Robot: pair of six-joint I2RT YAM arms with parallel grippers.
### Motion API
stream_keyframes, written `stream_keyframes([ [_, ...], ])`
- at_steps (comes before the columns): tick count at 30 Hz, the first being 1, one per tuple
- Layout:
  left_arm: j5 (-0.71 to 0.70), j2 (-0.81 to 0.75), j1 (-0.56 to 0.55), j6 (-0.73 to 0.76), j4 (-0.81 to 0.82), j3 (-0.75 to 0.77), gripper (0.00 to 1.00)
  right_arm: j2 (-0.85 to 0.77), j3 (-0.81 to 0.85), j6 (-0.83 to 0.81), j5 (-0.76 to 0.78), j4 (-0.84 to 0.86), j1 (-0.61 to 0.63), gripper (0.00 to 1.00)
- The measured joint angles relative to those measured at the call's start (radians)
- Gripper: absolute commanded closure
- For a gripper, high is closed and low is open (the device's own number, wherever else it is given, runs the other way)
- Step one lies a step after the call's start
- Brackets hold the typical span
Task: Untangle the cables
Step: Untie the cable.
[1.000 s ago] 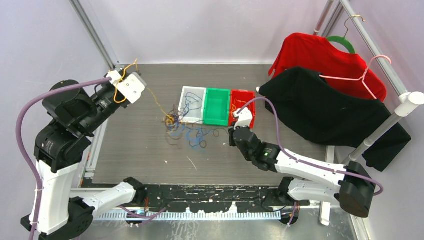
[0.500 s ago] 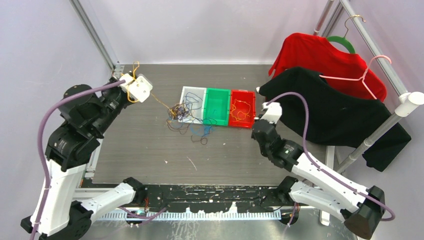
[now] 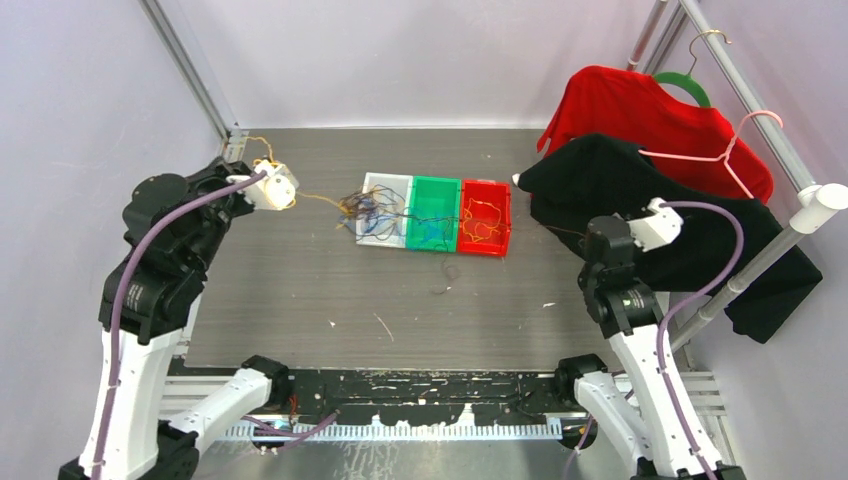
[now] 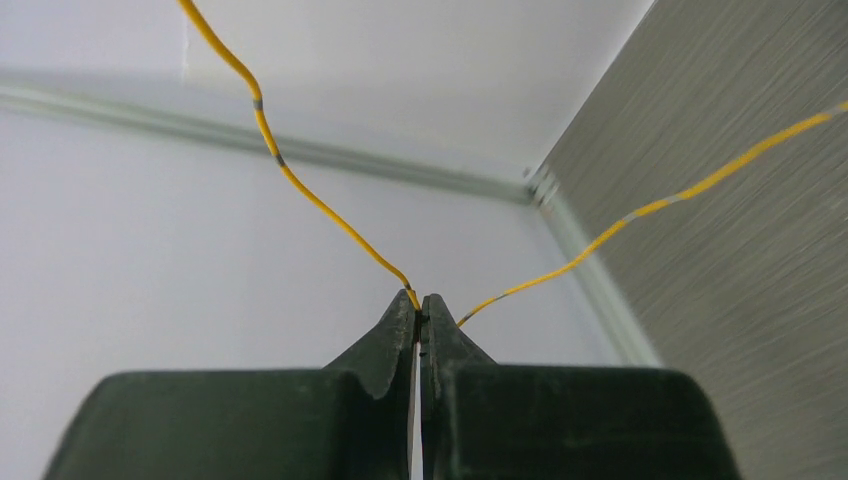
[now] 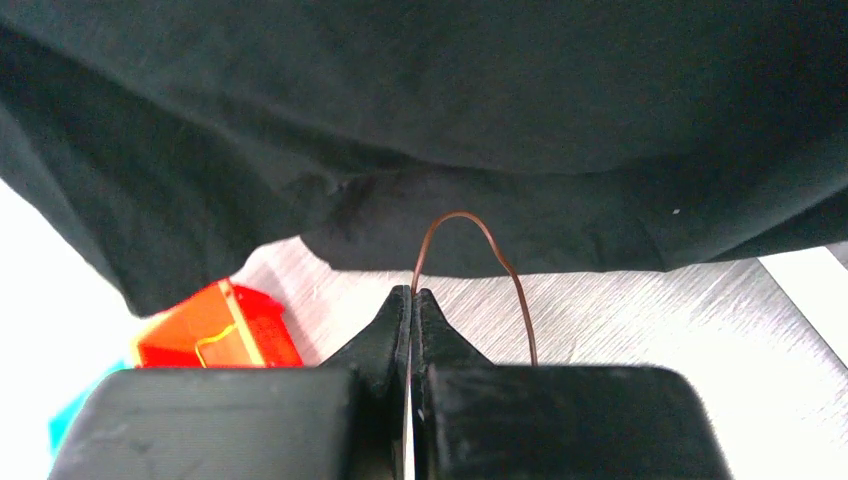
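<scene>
The table (image 3: 290,290) is matt grey with a fine brushed grain. The white bin (image 3: 390,177), green bin (image 3: 437,180) and red bin (image 3: 486,183) (near its far edge) look like glossy plastic. The black shirt (image 5: 500,100) is matt cloth. The orange-yellow cable (image 4: 290,176) and brown cable (image 5: 460,214) have smooth sheaths.

**Pose.** Left arm (image 3: 160,235) reaches forward and leftward; right arm (image 3: 620,300) stands upright at the right. Left gripper (image 4: 418,305) and right gripper (image 5: 412,298) pinch cables (image 4: 320,205), jaws together.

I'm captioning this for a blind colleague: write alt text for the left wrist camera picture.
The left gripper, jaws shut, pinches a thin orange-yellow cable at its tips. One strand rises up and left against the pale wall; the other runs right over the grey table.
</scene>
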Motion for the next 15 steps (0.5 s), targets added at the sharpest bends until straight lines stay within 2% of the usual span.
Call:
stream_keyframes([
  [4, 0.023, 0.004, 0.185, 0.093, -0.033, -0.006, 1.00, -0.044, 0.000, 0.041, -0.032, -0.018, -0.089, 0.99],
  [9, 0.150, 0.023, 0.419, 0.166, -0.074, -0.023, 1.00, -0.093, 0.000, 0.065, -0.073, -0.039, -0.152, 0.99],
  [11, 0.208, 0.027, 0.467, 0.175, -0.103, -0.045, 1.00, -0.100, 0.010, 0.077, -0.095, -0.047, -0.158, 0.99],
  [15, 0.264, 0.025, 0.482, 0.212, -0.121, -0.175, 1.00, -0.100, 0.044, 0.092, -0.149, -0.035, -0.160, 0.99],
])
